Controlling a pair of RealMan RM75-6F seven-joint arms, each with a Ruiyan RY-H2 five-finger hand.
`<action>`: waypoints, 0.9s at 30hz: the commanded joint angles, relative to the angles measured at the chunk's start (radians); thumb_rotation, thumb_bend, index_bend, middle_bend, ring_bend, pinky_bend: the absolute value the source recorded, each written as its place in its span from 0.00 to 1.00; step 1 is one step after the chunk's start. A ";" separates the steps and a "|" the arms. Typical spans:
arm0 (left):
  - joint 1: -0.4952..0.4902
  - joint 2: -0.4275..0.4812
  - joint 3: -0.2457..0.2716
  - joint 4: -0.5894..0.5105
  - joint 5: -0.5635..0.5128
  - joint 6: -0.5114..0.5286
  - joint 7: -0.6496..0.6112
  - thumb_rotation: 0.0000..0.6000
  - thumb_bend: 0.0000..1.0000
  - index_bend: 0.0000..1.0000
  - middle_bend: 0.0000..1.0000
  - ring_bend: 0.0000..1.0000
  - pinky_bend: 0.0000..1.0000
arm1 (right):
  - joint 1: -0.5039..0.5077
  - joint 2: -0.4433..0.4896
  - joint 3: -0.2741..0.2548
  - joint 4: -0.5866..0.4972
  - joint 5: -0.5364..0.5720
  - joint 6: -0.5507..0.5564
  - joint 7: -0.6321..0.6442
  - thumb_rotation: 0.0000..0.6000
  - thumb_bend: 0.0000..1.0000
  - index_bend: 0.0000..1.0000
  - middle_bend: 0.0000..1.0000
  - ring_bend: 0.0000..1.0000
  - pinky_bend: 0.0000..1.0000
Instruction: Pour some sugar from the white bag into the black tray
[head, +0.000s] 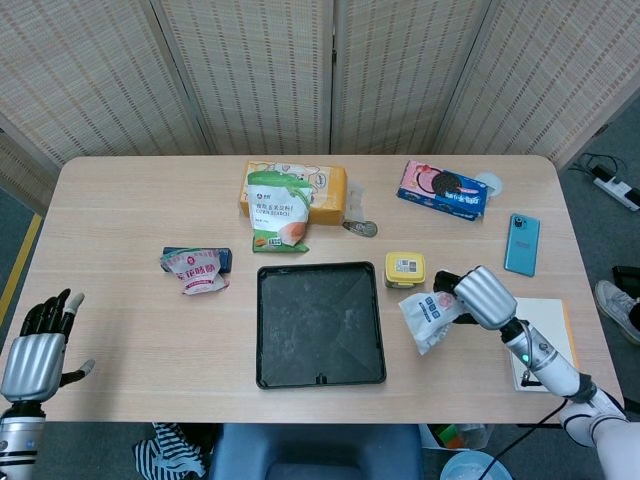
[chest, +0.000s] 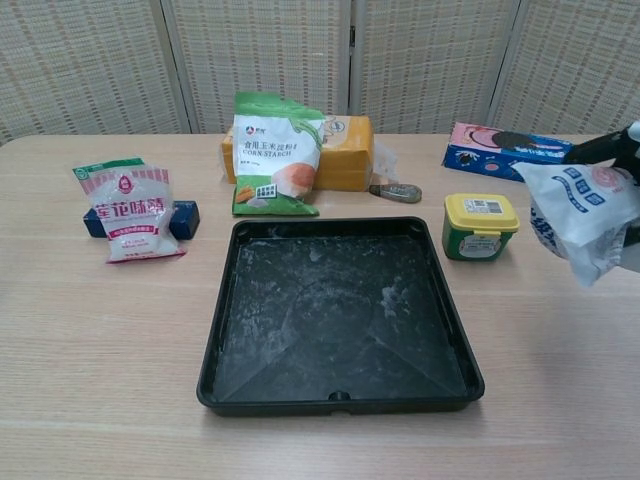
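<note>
My right hand (head: 482, 296) grips a white bag with blue print (head: 427, 317) and holds it in the air just right of the black tray (head: 320, 322). In the chest view the white bag (chest: 580, 214) hangs at the right edge, above the table and beside the yellow-lidded tub (chest: 480, 226); only dark fingers (chest: 603, 149) of that hand show behind it. The black tray (chest: 340, 310) lies flat at the table's middle with a thin dusting of white powder. My left hand (head: 35, 350) hovers off the table's left front corner, fingers apart, holding nothing.
A green corn starch bag (head: 279, 213) leans on an orange box (head: 325, 192) behind the tray. A pink-and-white packet (head: 199, 270) lies left, a biscuit pack (head: 443, 189) and a phone (head: 521, 244) far right, a notepad (head: 540, 331) by the right edge.
</note>
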 joint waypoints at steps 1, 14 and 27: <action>0.002 0.014 0.006 -0.006 0.012 0.000 -0.024 1.00 0.18 0.00 0.02 0.08 0.13 | 0.084 0.045 0.040 -0.140 0.007 -0.081 -0.150 1.00 0.19 0.91 0.88 0.97 1.00; 0.021 0.075 0.031 -0.027 0.077 0.018 -0.152 1.00 0.18 0.00 0.02 0.08 0.13 | 0.272 0.003 0.106 -0.269 -0.038 -0.242 -0.570 1.00 0.19 0.91 0.88 0.97 1.00; 0.038 0.104 0.041 -0.025 0.117 0.047 -0.221 1.00 0.18 0.00 0.02 0.08 0.13 | 0.302 -0.107 0.080 -0.151 -0.088 -0.198 -0.659 1.00 0.19 0.91 0.88 0.97 1.00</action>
